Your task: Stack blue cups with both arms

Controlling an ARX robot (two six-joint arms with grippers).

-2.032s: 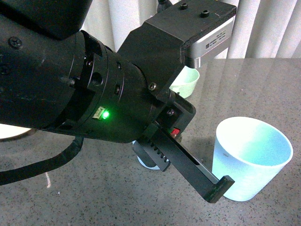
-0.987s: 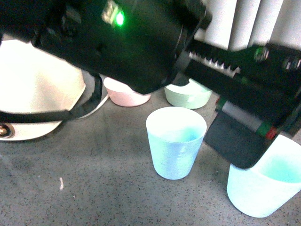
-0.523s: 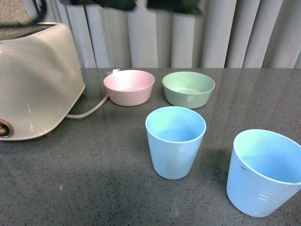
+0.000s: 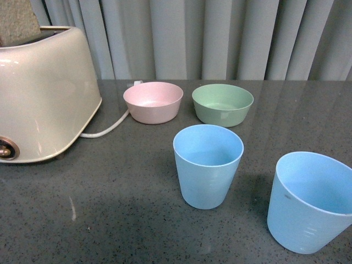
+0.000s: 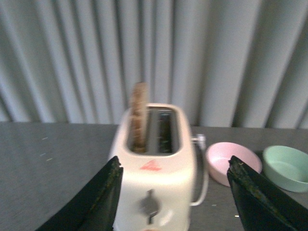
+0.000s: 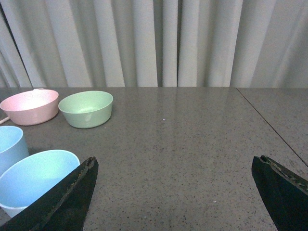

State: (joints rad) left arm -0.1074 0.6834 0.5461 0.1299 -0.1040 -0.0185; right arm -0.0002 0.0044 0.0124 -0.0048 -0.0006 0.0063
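We are looking over the tabletop [image 4: 110, 220] from left to right. At its left edge a toaster [image 4: 44, 93] is standing, with a slice of bread [image 5: 140, 118] sticking up from one slot. Toward the far edge a pink bowl [image 4: 153, 102] and a green bowl [image 4: 222, 103] are sitting near each other. The first blue cup [image 4: 208, 165] is standing upright near the middle, in front of the green bowl. The second blue cup [image 4: 311, 201] is standing upright at the near right corner, apart from the first. Nothing is stacked yet.

The left gripper [image 5: 174, 163] is hanging wide open and empty, facing the toaster. The right gripper [image 6: 174, 161] is also spread wide and is holding nothing, and the second blue cup is showing just beside one finger [image 6: 72, 192].

We are thinking the danger is in the grasp. The cups are tapered and smooth, so a loose pinch could let one slip. A push from a finger could tip the second blue cup or send it over the near edge. The left arm could also knock the toaster when it is reaching across.
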